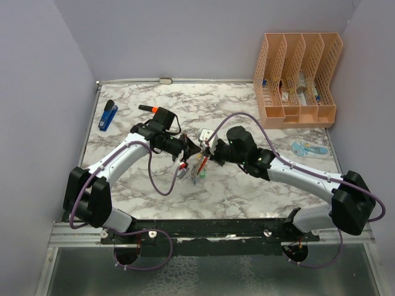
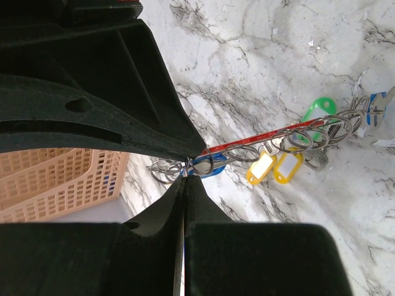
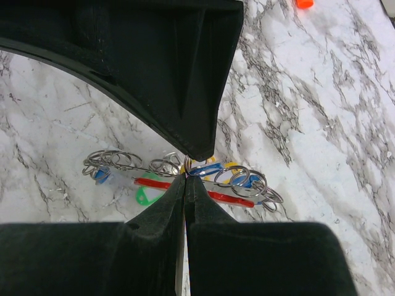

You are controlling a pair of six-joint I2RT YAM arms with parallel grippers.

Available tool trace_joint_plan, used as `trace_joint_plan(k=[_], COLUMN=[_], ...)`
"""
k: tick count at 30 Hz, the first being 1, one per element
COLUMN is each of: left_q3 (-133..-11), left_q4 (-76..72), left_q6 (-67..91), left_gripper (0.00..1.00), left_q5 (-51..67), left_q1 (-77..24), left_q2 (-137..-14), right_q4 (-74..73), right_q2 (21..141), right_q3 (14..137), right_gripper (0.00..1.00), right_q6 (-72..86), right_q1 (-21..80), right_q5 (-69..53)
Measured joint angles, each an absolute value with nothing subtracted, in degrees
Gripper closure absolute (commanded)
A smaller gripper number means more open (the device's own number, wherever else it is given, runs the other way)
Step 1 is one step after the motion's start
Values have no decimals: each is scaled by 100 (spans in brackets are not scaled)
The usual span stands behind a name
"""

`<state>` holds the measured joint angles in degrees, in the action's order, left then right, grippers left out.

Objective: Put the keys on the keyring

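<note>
The keyring (image 1: pixel 199 165) hangs above the table's middle, between both grippers. In the left wrist view its red side (image 2: pixel 265 135) runs right from my fingertips and carries several split rings, with two yellow-headed keys (image 2: pixel 260 168), a green one (image 2: pixel 321 111) and a blue one (image 2: pixel 207 166). My left gripper (image 2: pixel 187 163) is shut on the keyring near one end. My right gripper (image 3: pixel 185 174) is shut at the keyring's middle (image 3: pixel 228 197), seemingly on the ring of a blue key (image 3: pixel 203 169). A green key (image 3: pixel 145 196) and another blue one (image 3: pixel 102 174) hang beside it.
A blue stapler (image 1: pixel 108 115) and an orange marker (image 1: pixel 148 108) lie at the back left. An orange file organizer (image 1: pixel 298 80) stands at the back right. A light blue object (image 1: pixel 308 148) lies at the right.
</note>
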<state>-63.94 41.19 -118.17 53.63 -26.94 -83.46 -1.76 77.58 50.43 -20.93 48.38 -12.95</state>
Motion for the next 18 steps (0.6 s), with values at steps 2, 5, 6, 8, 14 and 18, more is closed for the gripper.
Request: trace_joint_plan(k=[2, 5, 6, 8, 14, 18], left_q3=[-6377, -6331, -6316, -6285, -6226, -6163], left_q4=[4047, 3922, 3898, 3844, 3712, 3629], left_q6=[-11817, -11817, -11817, -11819, -11817, -11817], left_gripper=[100, 100, 100, 100, 100, 100], left_q5=[5328, 5286, 5282, 5277, 5196, 5153], left_q1=[-2705, -2709, -2711, -2714, -2714, -2714], left_q2=[-8346, -8346, -8346, -8346, -8346, -8342], right_q4=[-178, -174, -174, -178, -110, -95], right_q2=[7758, 7758, 7758, 7758, 7747, 7747], right_q3=[5043, 5054, 5054, 5054, 5054, 5054], right_gripper=[99, 99, 99, 99, 99, 99], right_q6=[-2067, -2018, -2003, -1966, -1824, -1728], right_q1=[4838, 4838, 4838, 4838, 4838, 4838], right_q5=[-1295, -1295, -1295, -1293, -1293, -1291])
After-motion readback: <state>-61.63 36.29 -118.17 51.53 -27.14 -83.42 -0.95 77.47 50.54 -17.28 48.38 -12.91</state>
